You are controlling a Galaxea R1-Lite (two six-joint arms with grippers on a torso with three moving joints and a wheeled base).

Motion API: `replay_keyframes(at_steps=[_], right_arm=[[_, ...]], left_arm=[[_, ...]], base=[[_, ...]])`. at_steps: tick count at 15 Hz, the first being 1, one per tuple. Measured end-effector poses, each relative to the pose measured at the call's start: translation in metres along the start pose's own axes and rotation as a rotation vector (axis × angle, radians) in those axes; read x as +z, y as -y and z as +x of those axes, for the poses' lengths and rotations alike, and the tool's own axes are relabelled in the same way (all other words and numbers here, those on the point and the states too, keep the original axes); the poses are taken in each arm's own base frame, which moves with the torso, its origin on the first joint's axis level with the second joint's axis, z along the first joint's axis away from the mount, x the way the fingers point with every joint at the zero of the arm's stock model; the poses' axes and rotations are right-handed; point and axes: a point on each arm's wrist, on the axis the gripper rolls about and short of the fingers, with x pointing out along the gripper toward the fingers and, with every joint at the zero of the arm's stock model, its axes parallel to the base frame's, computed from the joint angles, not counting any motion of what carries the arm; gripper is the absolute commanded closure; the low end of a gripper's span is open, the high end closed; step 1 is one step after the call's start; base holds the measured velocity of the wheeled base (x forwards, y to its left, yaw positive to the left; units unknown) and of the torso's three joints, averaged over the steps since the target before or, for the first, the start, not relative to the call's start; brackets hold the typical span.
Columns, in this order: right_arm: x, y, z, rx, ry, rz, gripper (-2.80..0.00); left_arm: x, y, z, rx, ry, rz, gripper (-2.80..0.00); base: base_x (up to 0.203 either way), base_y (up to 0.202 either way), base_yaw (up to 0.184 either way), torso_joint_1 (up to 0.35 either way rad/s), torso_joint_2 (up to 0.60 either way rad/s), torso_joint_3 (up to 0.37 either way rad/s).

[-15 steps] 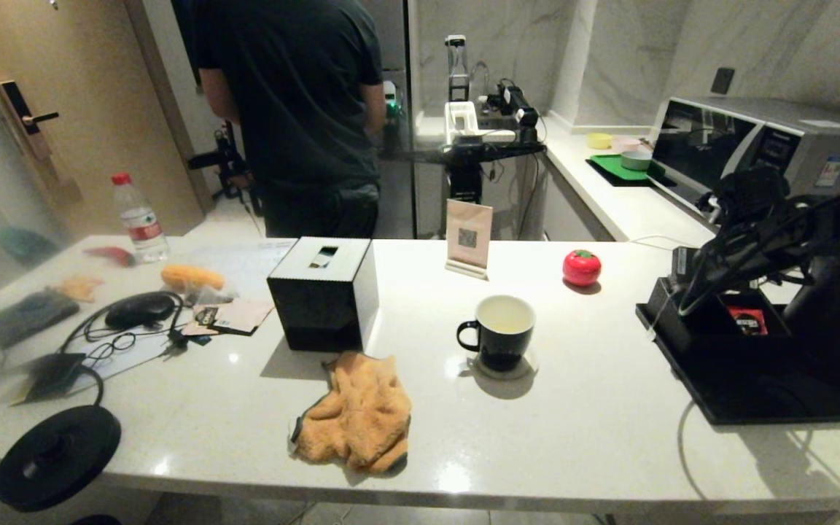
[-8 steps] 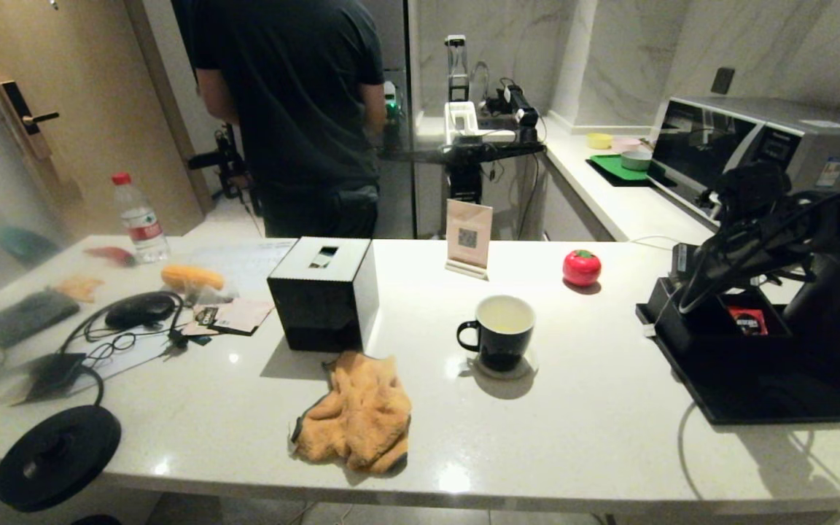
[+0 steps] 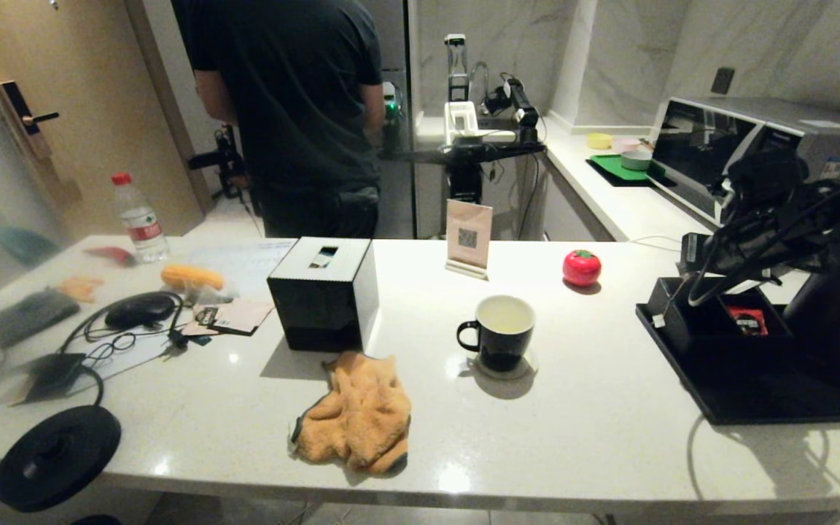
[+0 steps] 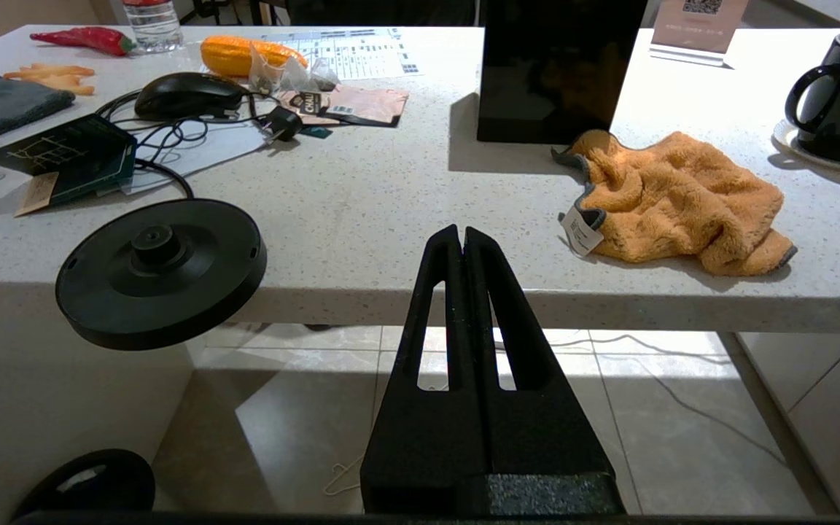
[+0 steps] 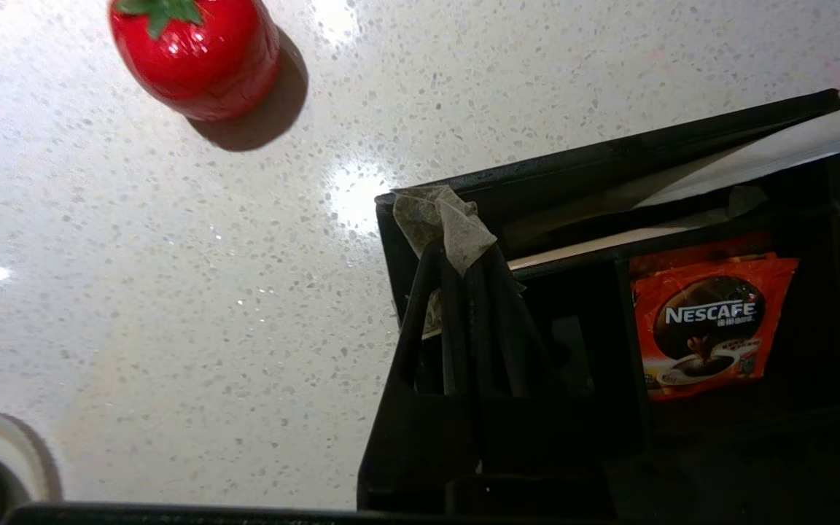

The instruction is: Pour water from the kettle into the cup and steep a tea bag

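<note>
Here: white speckled counter (image 3: 595,430), marble-walled kitchen. Right wrist view alone shows right gripper (image 5: 464,255) clenched on tea bag (image 5: 443,221); left gripper (image 4: 461,237) closed, lower centre.

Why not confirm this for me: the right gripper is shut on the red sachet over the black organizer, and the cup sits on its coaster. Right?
One thing is wrong. The right gripper is shut on the tea bag, not the red sachet, which lies untouched in the organizer; the right wrist view shows it. The cup does sit on its coaster.
</note>
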Motion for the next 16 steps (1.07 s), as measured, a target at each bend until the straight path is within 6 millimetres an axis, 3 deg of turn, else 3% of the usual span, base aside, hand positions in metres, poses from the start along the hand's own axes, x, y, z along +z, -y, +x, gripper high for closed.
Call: replay_keyframes(at_steps=[7,16], right_arm=[[0.006,0.002,-0.037,0.011,0.056,0.019,0.0],[0.011,0.004,-0.114,0.047,0.247,0.021,0.0]], left_arm=[[0.0,0.0,0.0,-0.001,0.0,0.0,0.0],[0.0,0.0,0.0,0.0,0.0,0.0,0.0]], base=[[0.0,0.0,0.0,0.0,0.0,0.0],[0.0,0.0,0.0,0.0,0.0,0.0]])
